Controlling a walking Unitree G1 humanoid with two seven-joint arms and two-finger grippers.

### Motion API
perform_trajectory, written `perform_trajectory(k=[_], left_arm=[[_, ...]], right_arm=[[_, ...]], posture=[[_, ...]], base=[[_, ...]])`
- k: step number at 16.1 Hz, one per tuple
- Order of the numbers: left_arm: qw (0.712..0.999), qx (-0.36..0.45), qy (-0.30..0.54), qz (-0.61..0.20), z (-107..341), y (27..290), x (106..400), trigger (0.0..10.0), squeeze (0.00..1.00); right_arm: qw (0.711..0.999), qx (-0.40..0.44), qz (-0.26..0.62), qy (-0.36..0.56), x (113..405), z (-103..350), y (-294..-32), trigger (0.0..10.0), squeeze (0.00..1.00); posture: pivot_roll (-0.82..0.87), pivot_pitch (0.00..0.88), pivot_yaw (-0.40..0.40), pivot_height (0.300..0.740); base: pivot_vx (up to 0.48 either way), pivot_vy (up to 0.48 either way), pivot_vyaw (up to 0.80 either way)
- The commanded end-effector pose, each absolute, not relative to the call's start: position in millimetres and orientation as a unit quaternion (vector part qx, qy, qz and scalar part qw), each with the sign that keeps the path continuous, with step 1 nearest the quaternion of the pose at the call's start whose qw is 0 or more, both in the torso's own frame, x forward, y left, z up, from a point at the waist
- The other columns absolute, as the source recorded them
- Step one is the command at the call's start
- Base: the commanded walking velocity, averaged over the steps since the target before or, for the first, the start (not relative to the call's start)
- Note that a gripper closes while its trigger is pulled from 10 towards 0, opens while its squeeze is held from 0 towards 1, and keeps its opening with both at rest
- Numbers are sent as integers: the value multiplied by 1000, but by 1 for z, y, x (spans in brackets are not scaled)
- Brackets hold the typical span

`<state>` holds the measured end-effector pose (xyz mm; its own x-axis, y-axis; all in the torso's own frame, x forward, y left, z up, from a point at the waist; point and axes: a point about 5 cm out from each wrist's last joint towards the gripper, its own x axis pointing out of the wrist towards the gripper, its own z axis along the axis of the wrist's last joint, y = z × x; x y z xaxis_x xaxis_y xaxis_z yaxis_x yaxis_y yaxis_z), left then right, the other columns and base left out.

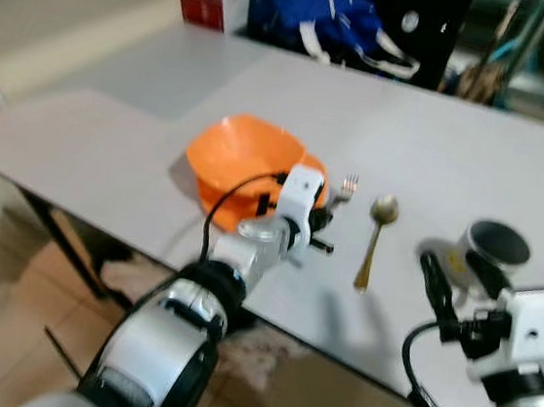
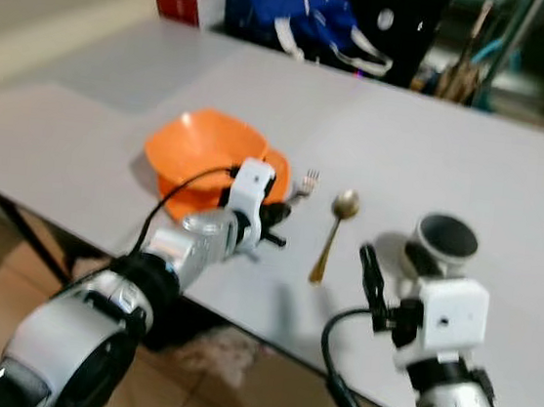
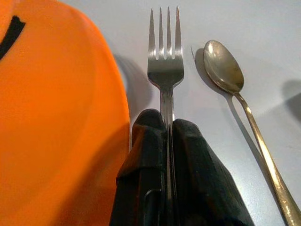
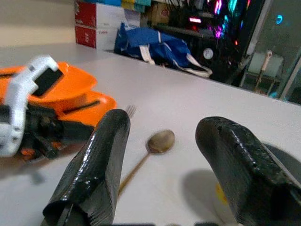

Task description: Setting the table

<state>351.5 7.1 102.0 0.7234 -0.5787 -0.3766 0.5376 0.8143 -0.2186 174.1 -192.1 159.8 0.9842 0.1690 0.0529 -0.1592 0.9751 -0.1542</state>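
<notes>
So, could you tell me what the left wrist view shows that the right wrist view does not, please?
Left wrist view: the left pincer shut on the fork handle, tines pointing away. Right wrist view: the open right pincer, the blue bag and red boxes beyond the table. Both show the orange bowl, fork and spoon.

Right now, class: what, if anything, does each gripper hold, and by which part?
The left gripper clamps the silver metal fork by its handle, just below the tines. The right gripper holds nothing, jaws open.
</notes>
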Motion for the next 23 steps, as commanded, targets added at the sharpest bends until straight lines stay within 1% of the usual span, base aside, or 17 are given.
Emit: perform_trajectory(k=[1,23], left_arm=[[884,-90,189,-419,138,-93,314,0,0],[884,-90,189,-419,138,-93,314,0,0]], right_arm=[[994,-74,81,-26,174,157,-192,10000,0],[994,-74,81,-26,174,157,-192,10000,0]], posture=[[-267,0,215,740],[-267,0,215,740]], base=[[0,0,0],[0,0,0]])
